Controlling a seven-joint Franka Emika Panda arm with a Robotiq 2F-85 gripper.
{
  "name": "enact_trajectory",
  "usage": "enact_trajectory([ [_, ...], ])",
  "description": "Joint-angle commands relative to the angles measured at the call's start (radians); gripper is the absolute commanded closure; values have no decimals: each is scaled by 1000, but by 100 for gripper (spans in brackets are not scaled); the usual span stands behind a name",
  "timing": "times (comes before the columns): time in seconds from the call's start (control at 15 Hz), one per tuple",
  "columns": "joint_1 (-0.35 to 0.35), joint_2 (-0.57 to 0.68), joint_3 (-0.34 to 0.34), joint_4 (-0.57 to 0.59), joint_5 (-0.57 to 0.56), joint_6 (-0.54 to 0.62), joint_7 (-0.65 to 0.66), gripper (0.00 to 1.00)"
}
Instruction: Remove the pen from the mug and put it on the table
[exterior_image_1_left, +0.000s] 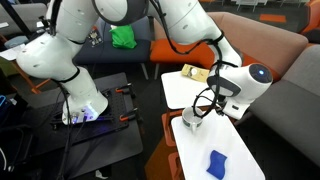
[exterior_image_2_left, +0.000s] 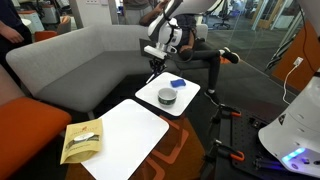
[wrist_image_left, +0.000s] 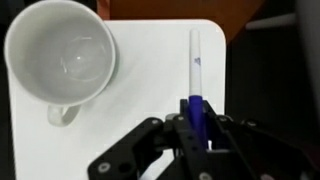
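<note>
**End effector (wrist_image_left: 197, 128) clenched on the pen (wrist_image_left: 195, 60), outside the mug (wrist_image_left: 40, 40)**

Two dark fingers (wrist_image_left: 180, 130) press on the pen's dark blue lower part from either side in the wrist view. The pen's white upper part runs straight away from them across the white worktop (wrist_image_left: 135, 110). The pen hangs above that surface. The pen is clear of the mug, off to one side of it and not touching it. It points toward the orange-brown area beyond the worktop's edge (wrist_image_left: 170, 8). The mug stands upright, its open mouth facing the wrist camera and its handle (wrist_image_left: 60, 115) turned toward the bottom of that view.

In an exterior view a flat blue cloth (exterior_image_2_left: 177, 83) lies just beside the mug on the same narrow worktop. The end effector hangs near them. A squarer worktop (exterior_image_2_left: 125, 135) stands next to it and carries a yellow-brown packet (exterior_image_2_left: 82, 140).
</note>
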Motion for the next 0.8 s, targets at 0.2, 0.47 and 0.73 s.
enact_trajectory([
  [0.2, -9, 209, 8, 259, 53, -203, -5, 96],
  [0.47, -26, 291, 8, 346, 64, -209, 14, 96],
  [0.73, -55, 342, 9, 415, 79, -235, 34, 96],
])
